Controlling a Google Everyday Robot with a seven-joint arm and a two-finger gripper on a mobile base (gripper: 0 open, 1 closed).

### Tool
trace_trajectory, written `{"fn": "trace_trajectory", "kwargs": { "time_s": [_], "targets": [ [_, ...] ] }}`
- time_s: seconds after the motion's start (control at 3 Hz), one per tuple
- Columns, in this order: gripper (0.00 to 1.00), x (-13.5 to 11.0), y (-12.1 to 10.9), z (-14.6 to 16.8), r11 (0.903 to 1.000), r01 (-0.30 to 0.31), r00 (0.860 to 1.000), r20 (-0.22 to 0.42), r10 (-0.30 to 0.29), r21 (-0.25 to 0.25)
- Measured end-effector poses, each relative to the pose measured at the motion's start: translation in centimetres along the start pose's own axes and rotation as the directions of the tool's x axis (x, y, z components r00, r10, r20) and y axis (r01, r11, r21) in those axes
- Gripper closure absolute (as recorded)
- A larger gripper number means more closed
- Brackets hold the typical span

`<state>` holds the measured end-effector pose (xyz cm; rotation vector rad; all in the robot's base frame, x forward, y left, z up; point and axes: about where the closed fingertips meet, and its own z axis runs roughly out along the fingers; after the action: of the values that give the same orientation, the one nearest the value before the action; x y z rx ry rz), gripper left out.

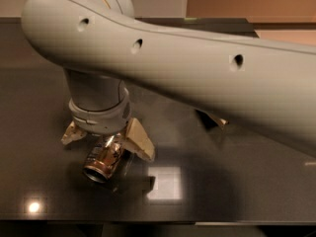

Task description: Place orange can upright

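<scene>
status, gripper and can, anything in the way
Gripper open, low, fingers either side of can. Can on its side on table, not gripped. Nothing between fingers and can.

The table (256,191) is dark and shiny. The orange can (104,158) lies on its side on it, left of the middle, with one round end pointing to 7 o'clock. At 2 o'clock from the can, a small corner of a packet (219,121) peeks out from under the arm. The gripper (106,138) hangs right over the can, with its fingers spread apart, one on each side.
</scene>
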<state>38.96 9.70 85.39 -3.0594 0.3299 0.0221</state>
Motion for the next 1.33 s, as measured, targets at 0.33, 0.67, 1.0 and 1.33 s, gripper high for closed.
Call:
{"fn": "trace_trajectory", "kwargs": {
  "time_s": [0.33,0.67,1.0,1.33],
  "targets": [
    [0.0,-0.23,0.06,1.29,0.9982,0.02,1.0,-0.008,-0.021,-0.057],
    [0.16,-0.63,-0.01,1.73,0.995,0.025,1.0,0.002,-0.025,-0.096],
    [0.39,-0.74,-0.19,1.44,0.9935,0.017,1.0,0.019,-0.015,-0.113],
    [0.64,-0.45,-0.37,0.92,0.9948,-0.013,0.998,0.052,0.018,-0.102]
  ]
}}
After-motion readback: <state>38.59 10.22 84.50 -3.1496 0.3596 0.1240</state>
